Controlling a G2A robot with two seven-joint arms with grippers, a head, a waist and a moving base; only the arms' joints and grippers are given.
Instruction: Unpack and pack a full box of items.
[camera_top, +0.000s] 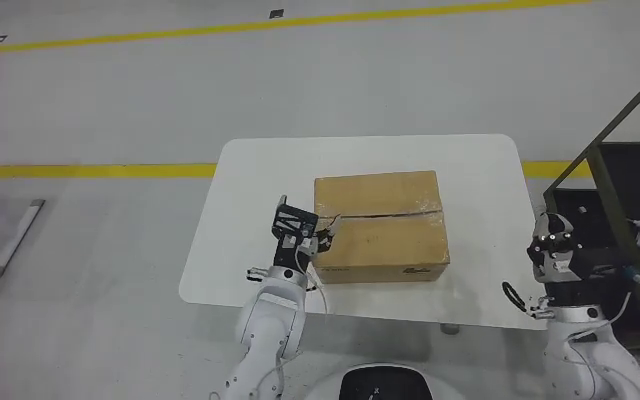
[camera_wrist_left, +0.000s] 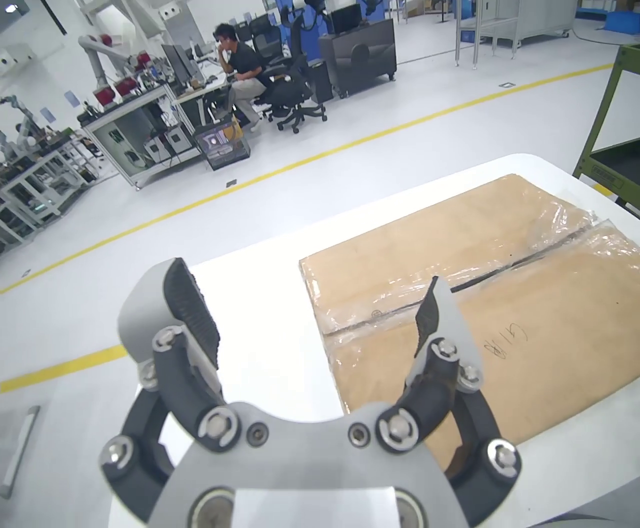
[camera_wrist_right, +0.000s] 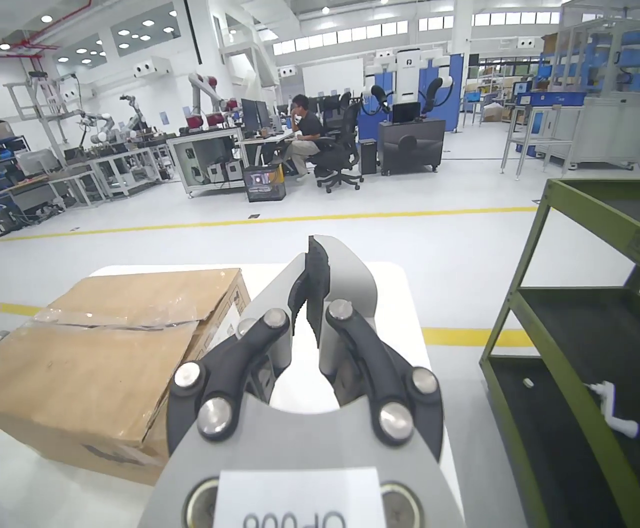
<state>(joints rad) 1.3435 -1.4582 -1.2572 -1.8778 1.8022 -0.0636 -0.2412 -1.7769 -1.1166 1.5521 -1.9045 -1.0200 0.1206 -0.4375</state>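
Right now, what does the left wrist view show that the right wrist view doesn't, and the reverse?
Left wrist view: the left claw, open, at the end of the box, and a handwritten mark on the top flap.
Right wrist view: the right claw, shut, apart from the box; the box's side walls; a white object on a lower shelf of the cart.
Both: the box with its taped seam, the table and the green cart.

Robotics lab hall: bench-mounted robot arms (camera_wrist_right: 200, 87), monitor desks (camera_wrist_right: 262, 136), yellow floor line (camera_wrist_right: 350, 216).
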